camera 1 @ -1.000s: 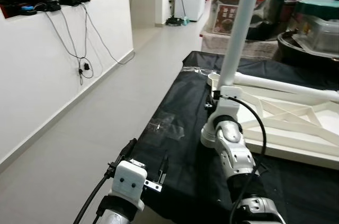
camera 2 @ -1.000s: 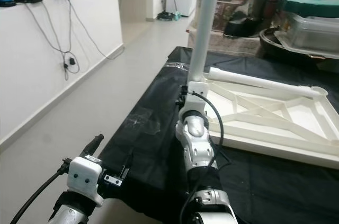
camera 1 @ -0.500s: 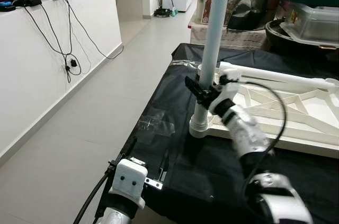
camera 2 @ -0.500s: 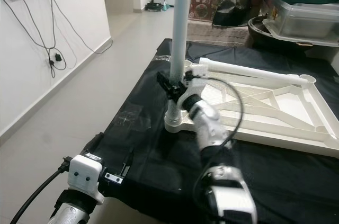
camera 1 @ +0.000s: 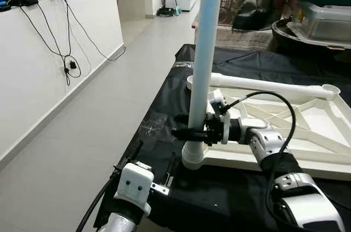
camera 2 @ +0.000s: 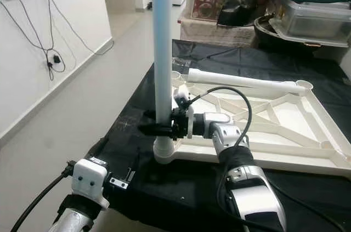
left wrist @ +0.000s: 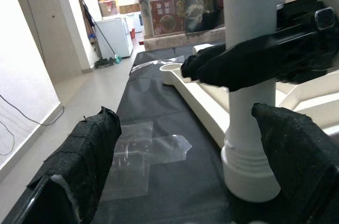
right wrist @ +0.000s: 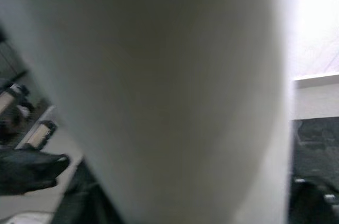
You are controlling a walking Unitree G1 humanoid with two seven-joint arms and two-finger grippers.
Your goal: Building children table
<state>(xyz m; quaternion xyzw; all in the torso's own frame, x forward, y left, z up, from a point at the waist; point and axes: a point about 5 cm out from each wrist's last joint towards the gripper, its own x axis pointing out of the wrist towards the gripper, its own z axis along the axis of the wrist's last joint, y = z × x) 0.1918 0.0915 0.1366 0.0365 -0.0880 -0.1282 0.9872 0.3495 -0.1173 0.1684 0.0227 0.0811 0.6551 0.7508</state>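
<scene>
Now the Leg Stands Up

A black-covered bench [camera 1: 164,111] sits in a room with a grey floor [camera 1: 98,111]. The right gripper [camera 1: 189,132] reaches sideways, fingers shut around the white table leg [camera 1: 204,56], upright between them. The white table frame [camera 1: 285,128] lies flat behind. The left gripper [left wrist: 175,171] hangs low, fingers apart.

Head views: bright, even indoor light, sharp, no motion blur. White wall [camera 1: 49,73] and floor [camera 1: 109,117] near overexposed; black cloth on worktop [camera 2: 181,182] reads dark with little detail. Left wrist view: daylight glare at doorway, near fingers [left wrist: 90,155] fairly sharp. Right wrist view: white leg [right wrist: 159,86] too close, fully blurred; blown highlight at one upper corner.
</scene>
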